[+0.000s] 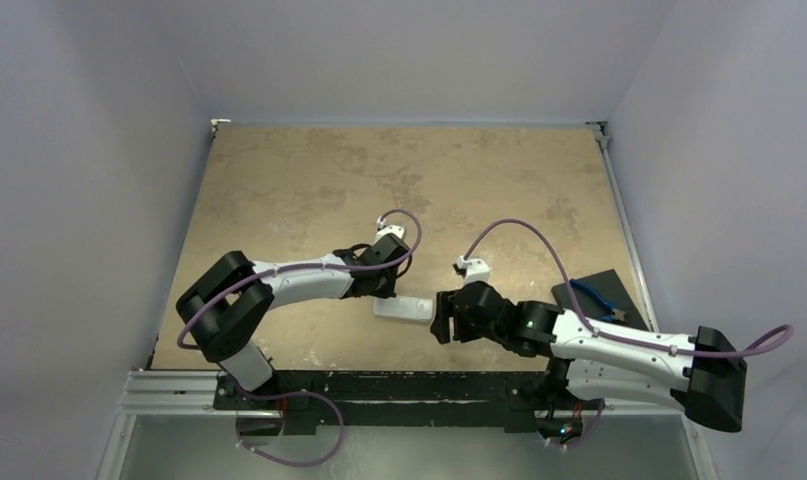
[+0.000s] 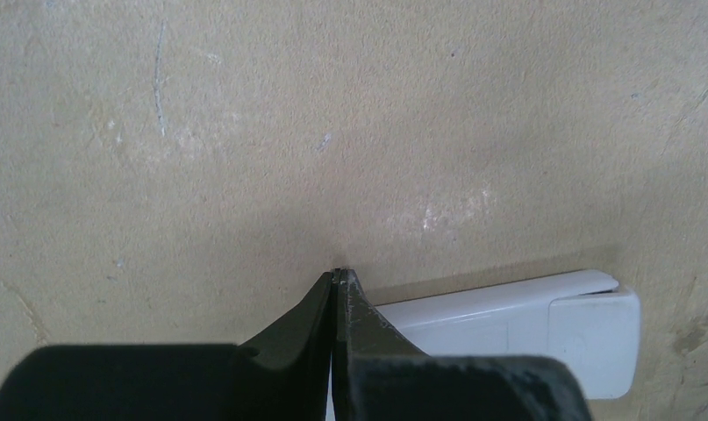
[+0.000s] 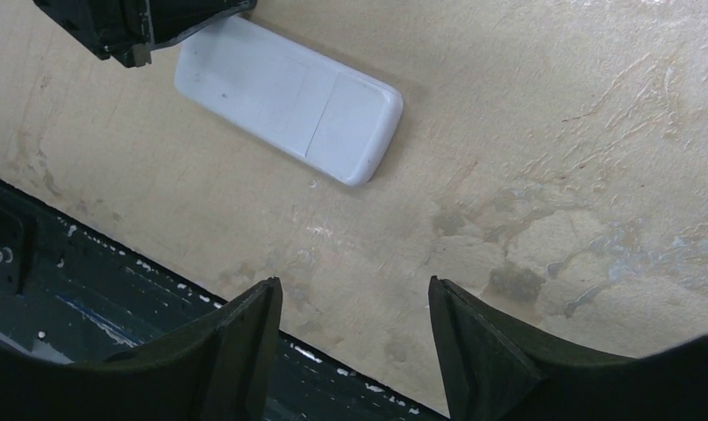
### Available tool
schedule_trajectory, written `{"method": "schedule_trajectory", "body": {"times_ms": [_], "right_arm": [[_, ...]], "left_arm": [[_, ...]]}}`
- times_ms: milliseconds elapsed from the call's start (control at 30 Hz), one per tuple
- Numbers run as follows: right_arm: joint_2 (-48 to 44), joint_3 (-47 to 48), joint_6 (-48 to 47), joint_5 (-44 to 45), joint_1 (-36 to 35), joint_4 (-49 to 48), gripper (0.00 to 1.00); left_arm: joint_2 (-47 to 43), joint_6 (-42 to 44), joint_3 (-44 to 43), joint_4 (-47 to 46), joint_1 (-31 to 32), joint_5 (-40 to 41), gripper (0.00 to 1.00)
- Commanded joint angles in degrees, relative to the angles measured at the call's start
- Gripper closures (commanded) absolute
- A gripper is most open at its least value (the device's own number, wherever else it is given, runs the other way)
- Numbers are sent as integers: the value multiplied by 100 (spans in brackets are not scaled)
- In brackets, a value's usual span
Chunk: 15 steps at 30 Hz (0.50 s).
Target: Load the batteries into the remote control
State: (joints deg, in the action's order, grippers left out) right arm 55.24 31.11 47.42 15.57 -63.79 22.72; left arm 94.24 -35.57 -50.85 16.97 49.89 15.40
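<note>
- Worn tan board bench (image 1: 309,170): both arms reach over its near half, close to the middle of the near edge.
- Right gripper (image 3: 354,294): black fingers (image 3: 245,338) spread wide with nothing between them. It hovers over the board just beside the remote's right end, short of the near edge.
- Left gripper (image 2: 337,276): fingers pressed together, tips meeting, nothing seen between them. It sits at the remote's left end, and whether it touches it I cannot tell.
- Black flat pad (image 1: 604,290): lies against the right edge, behind the right arm.
- Small white rectangular remote control (image 3: 289,96): lies flat, plain back up, near the middle of the near edge.
</note>
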Motion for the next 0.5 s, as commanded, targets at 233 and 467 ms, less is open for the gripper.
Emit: {"method": "schedule_trajectory", "body": {"times_ms": [233,467], "right_arm": [[529,794,22,669,16,133,28],[772,985,-161,781,103,-30,29]], "left_arm": [[-548,-320,-35,545,-27,402,96],[-994,-416,48,799,-30,520,64]]}}
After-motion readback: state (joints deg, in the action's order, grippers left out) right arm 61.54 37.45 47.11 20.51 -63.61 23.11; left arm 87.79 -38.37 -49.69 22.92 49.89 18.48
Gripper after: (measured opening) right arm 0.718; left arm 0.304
